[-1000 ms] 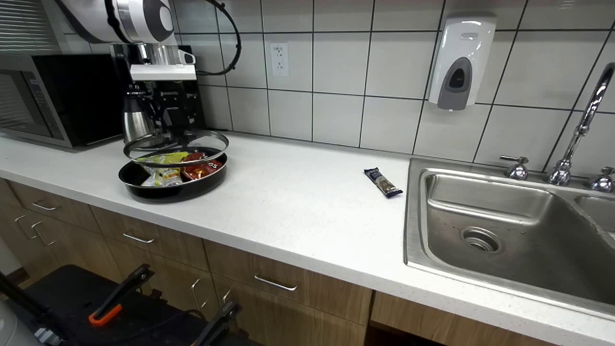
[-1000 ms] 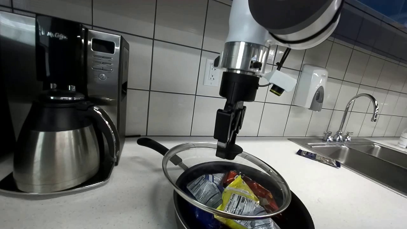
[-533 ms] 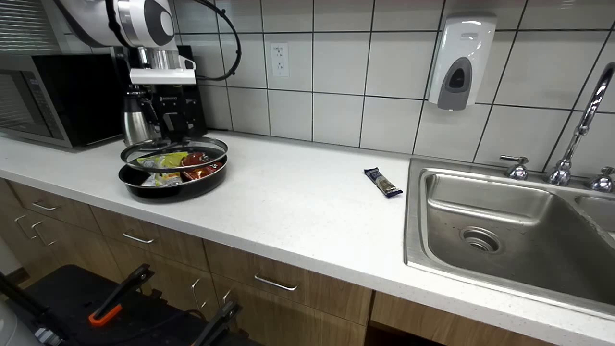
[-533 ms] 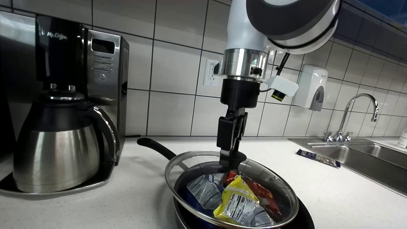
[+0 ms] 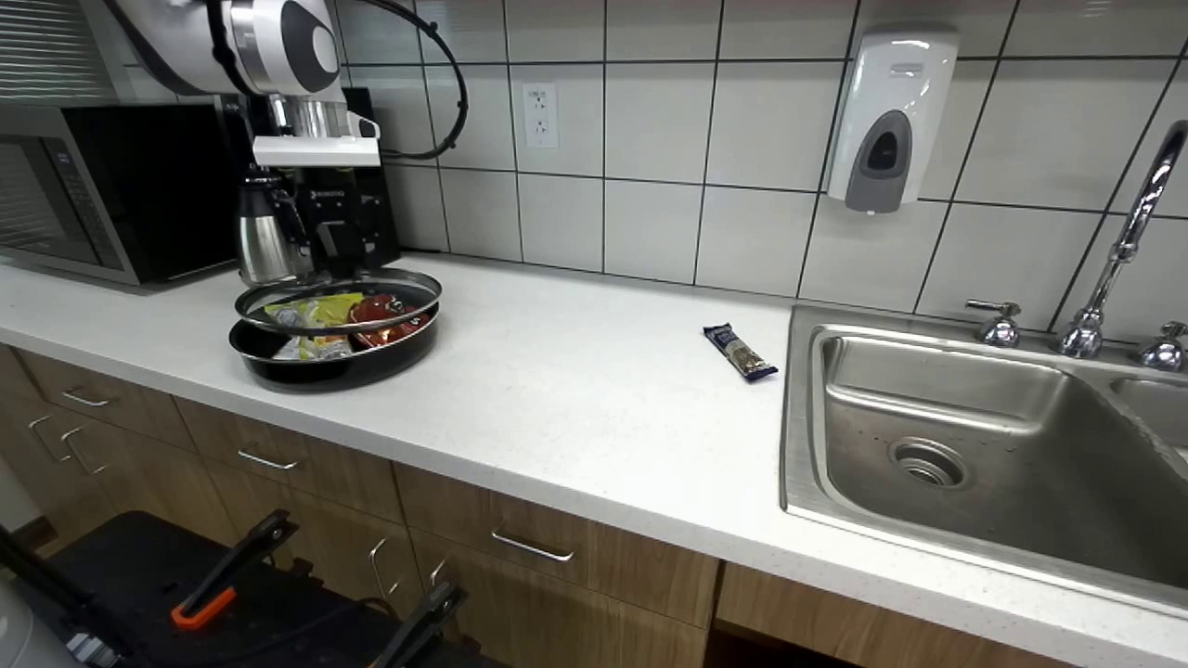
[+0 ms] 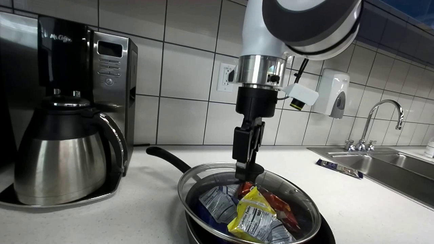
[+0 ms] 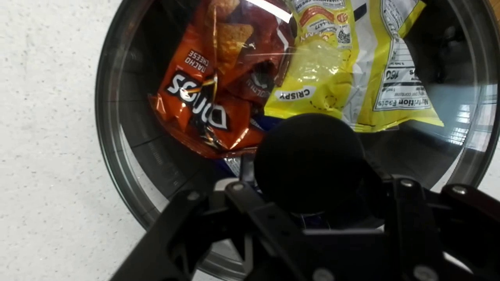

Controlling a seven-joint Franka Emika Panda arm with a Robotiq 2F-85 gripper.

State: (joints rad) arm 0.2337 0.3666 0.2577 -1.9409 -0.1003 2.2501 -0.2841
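In an exterior view, the gripper (image 6: 249,169) is pointing straight down and gripping the black knob (image 6: 256,170) of the glass lid (image 6: 283,186). The lid is covering most of the pan (image 6: 327,230), whose handle (image 6: 168,157) is reaching toward the far left. Under the glass, a yellow bag (image 6: 252,215) is lying nearer than a red bag (image 6: 281,210), with a blue-and-silver bag (image 6: 218,203) sitting to their left. A coffee maker (image 6: 110,71) and its steel carafe (image 6: 62,166) are standing at the left; a wrapped bar (image 6: 339,168) is lying farther off to the right, beside the sink (image 6: 403,184).

In an exterior view, the pan is sitting at the left on the white counter (image 5: 557,390). The lid is hanging just above its rim, a gap showing at the near left; whether it is touching the bags, I cannot tell. A microwave (image 5: 148,195) is standing farther left, and a soap dispenser (image 5: 896,121) is hanging toward the right.

In the wrist view, two fingers (image 7: 248,169) are clamping the knob from opposite sides; the red bag is showing Doritos lettering and the yellow one beside it "CRISPY".
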